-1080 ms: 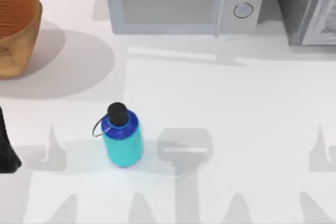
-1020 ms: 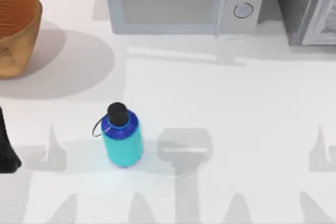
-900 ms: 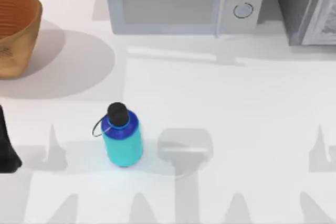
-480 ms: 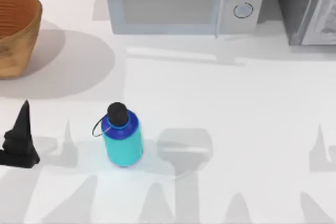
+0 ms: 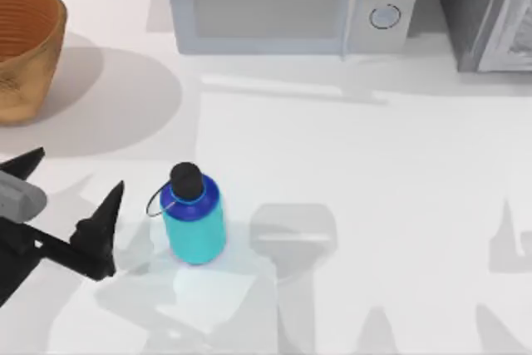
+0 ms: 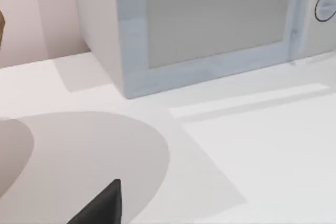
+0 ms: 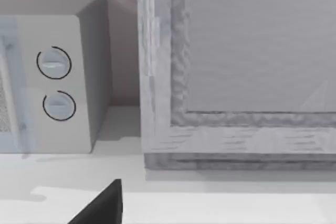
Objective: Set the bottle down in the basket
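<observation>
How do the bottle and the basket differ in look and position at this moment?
The bottle is teal and blue with a black cap; the basket is tan-orange wicker. The bottle is capped, the basket open-topped. The bottle stands right of the open left gripper; the basket sits at the far left. Both rest upright on the table.

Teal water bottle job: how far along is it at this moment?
Nothing is done yet: the teal water bottle with black cap stands upright on the white table, apart from the round tan wicker basket at far left. In hand: the left gripper, open, sits beside the bottle. Left: grasp, carry, set down.
</observation>
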Robot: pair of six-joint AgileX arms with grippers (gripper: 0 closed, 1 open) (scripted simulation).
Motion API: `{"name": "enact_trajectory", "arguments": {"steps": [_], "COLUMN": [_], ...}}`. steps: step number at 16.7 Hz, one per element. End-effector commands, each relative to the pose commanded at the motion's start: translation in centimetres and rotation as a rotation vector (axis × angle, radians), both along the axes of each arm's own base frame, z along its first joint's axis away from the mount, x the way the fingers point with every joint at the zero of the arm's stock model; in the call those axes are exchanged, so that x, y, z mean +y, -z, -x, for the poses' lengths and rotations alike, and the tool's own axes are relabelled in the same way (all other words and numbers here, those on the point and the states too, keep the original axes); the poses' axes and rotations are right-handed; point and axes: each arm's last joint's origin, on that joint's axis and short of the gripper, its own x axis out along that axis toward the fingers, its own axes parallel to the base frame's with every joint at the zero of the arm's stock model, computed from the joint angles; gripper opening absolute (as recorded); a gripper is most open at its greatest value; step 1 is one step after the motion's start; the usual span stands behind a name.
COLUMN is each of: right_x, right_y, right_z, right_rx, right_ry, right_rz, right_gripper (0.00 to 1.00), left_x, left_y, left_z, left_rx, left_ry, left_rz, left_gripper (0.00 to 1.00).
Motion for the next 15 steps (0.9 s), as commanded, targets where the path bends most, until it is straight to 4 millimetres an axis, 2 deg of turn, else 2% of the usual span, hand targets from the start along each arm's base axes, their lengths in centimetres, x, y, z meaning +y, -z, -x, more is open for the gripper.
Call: {"name": "enact_trajectory", "arguments": {"steps": [9, 15], "right_x": [0.0, 0.0], "right_y": [0.0, 0.0], "right_z": [0.0, 0.0], "right_rx": [0.000, 0.000], "right_ry": [0.000, 0.000], "right_rz": [0.000, 0.000], "right_gripper": [1.00, 1.00], "left_x": [-1.9, -2.2], "left_y": [4.4, 5.4], "left_z": [-0.5, -0.2], "left_rx": [0.056, 0.063], "left_ry": [0.281, 0.348], "left_rz": [-0.022, -0.024], "left_gripper": [1.00, 1.00]}}
